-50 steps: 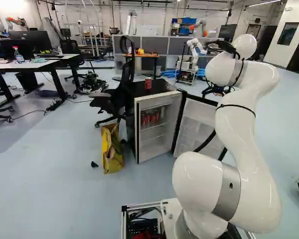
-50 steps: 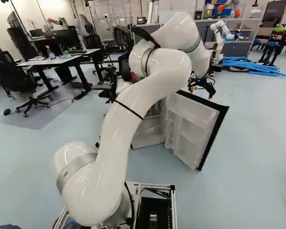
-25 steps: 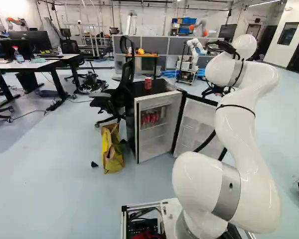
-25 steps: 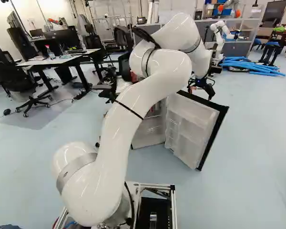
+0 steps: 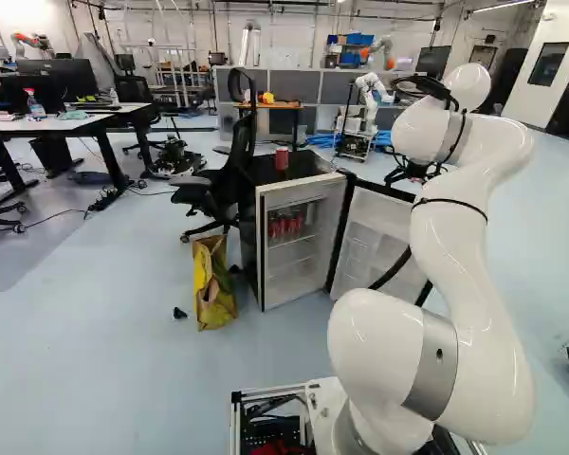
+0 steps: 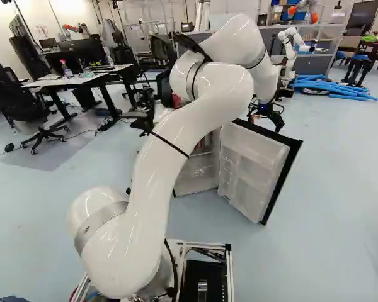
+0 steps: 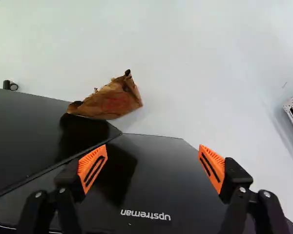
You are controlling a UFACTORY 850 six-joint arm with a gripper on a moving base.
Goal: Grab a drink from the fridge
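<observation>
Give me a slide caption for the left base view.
An open fridge, red cans inside, another can on top; the white arm at right.

Pale floor point(image 5: 123, 370) beneath open fridge point(image 5: 294, 265), yellow bag point(image 5: 211, 289), chair point(image 5: 229, 185).

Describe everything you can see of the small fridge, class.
The small fridge stands upright on the floor, black outside and pale within, its door swung wide open. The door's inner face, seemingly plastic, is moulded with compartments. Red cans stand inside on a shelf; another red can rests on top. A yellow bag stands beside it, contact unclear.
</observation>
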